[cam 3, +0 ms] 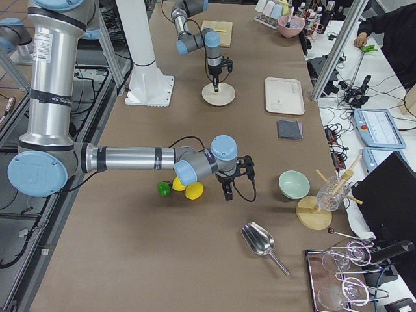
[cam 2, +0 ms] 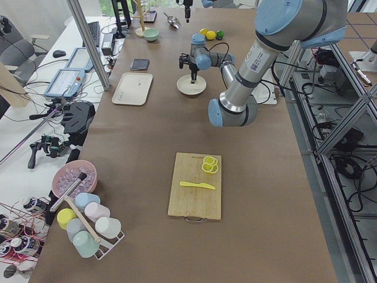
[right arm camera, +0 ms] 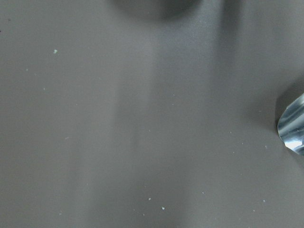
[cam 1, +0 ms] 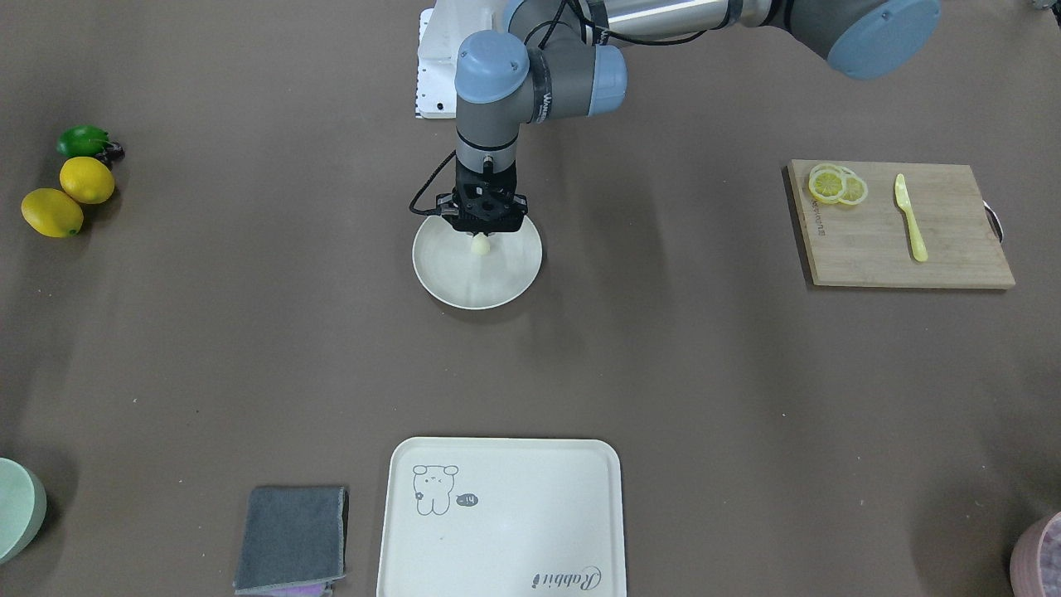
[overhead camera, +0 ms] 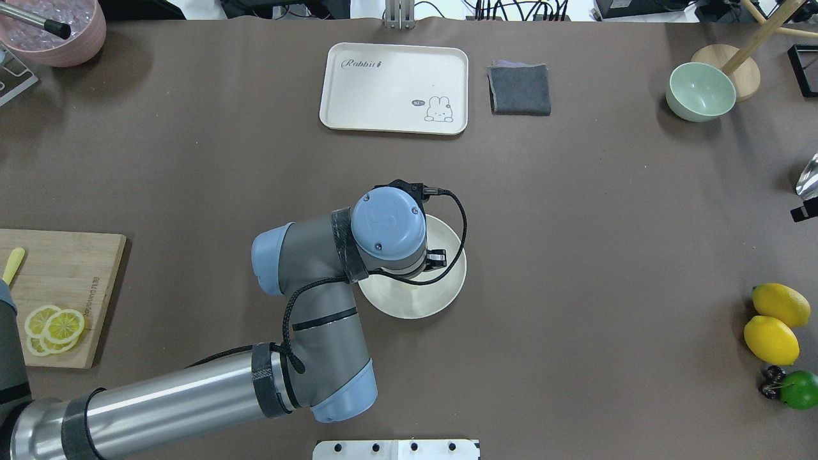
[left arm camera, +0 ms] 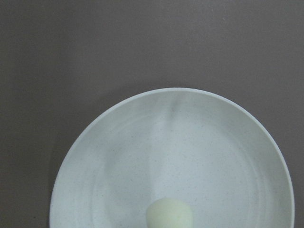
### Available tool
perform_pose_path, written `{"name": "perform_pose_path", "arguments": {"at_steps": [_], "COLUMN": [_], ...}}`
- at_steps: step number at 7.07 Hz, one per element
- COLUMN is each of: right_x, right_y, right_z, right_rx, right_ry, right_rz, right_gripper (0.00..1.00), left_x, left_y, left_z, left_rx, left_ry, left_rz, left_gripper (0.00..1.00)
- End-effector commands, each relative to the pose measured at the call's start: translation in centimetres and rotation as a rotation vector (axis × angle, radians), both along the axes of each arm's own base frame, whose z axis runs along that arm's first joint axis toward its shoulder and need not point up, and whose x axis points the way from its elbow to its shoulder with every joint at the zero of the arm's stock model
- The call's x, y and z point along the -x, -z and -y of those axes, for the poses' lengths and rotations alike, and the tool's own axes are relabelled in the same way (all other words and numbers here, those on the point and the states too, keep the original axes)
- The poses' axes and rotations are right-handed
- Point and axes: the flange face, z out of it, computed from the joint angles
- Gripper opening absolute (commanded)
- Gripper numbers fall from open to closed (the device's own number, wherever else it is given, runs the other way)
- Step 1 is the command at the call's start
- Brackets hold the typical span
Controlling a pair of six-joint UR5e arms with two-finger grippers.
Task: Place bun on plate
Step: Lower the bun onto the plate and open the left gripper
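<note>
Bun [cam 1: 481,245]: small cream lump at the plate [cam 1: 464,286], centre of the front-facing view, toward the plate's upper edge and directly under the left gripper [cam 1: 483,234]. The fingers are dark and masked by the gripper body, so I cannot tell whether they pinch the bun or stand off it.

Right gripper [cam 3: 227,190]: hangs over the table beside two lemons [cam 3: 188,189], centre of the right-side view. Finger state cannot be told.

Tray [overhead camera: 383,83], upper centre of the overhead view: script "Rabbit" in one corner, a rabbit drawing with a speech bubble, bubble text too small to read.

Green bowl [overhead camera: 684,108], upper right.

Pink bowl [overhead camera: 77,51], upper left: holds clear ice-like pieces and a dark-tipped metal handle.

Cutting board [overhead camera: 70,275], left edge: carries lemon slices [overhead camera: 54,326] and a yellow knife [overhead camera: 13,265]. The small print along its edge is unreadable.
</note>
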Motion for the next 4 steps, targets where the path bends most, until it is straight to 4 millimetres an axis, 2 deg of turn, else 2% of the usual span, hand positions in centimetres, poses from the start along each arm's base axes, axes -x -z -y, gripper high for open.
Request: {"name": "perform_pose_path", "arguments": {"at_steps": [1, 2, 4], "right_x": [0.03, 0.05, 0.2], "right_y": [0.13, 0.38, 0.46], "right_z": [0.1, 0.05, 0.21], "right_rx": [-0.004, -0.004, -0.004], "right_ry": [0.004, 0.009, 0.012], "right_rz": [0.004, 0.017, 0.021], "right_gripper": [1.0, 1.0, 1.0], "left_x": [-0.93, -0.93, -0.89], "left_y": [-0.19, -0.22, -0.17], "left_z": [-0.64, -0.64, -0.65], "left_rx": [-0.011, -0.012, -0.011], "left_ry": [0.001, 0.0, 0.001], "left_rz": [0.0, 0.002, 0.002], "left_gripper": [0.03, 0.06, 0.38]}}
